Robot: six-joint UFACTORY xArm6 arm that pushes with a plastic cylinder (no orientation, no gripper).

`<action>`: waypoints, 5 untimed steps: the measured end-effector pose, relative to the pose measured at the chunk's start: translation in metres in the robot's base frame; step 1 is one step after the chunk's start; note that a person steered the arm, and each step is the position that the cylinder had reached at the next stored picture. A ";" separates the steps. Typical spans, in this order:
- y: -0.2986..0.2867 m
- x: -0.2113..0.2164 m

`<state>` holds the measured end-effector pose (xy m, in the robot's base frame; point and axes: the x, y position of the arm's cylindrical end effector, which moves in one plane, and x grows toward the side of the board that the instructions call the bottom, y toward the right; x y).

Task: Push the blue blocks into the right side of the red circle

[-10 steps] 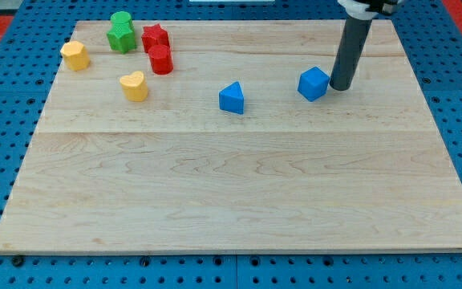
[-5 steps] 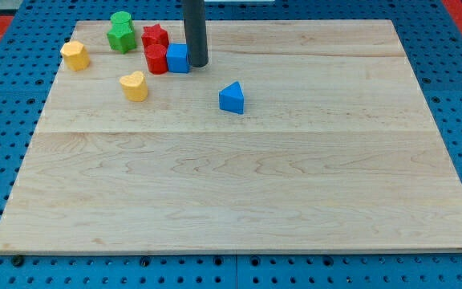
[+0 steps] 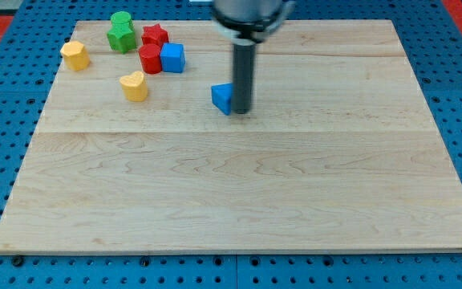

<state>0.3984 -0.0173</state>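
Blue pegboard surrounds a pale wooden desk (image 3: 239, 201), whose boards run across the view. All places below are given from the red cylinder (image 3: 150, 59), which stands near the desk's upper left.

Farthest to the view's left of it sits a yellow block (image 3: 74, 54), rounded in form, well apart and at about the same height in the view. Up and to the left of the cylinder lies a green block (image 3: 120, 32), lumpy in outline, its exact shape hard to tell. Below and slightly left of the cylinder lies a yellow heart-shaped block (image 3: 135, 85), near but apart. Just above the cylinder is a red star block (image 3: 155, 35), very close, whether touching cannot be told. Touching the cylinder's right side is a blue cube (image 3: 172, 58).

Well to the lower right of the cylinder lies a blue triangular block (image 3: 222, 98), partly hidden by the rod. My tip (image 3: 240, 111) rests on the desk against that block's right side. The tool is a plain dark rod with nothing to spread or pinch, and it holds nothing.
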 end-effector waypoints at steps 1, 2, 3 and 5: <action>-0.066 -0.016; -0.045 -0.015; 0.003 -0.013; -0.079 -0.035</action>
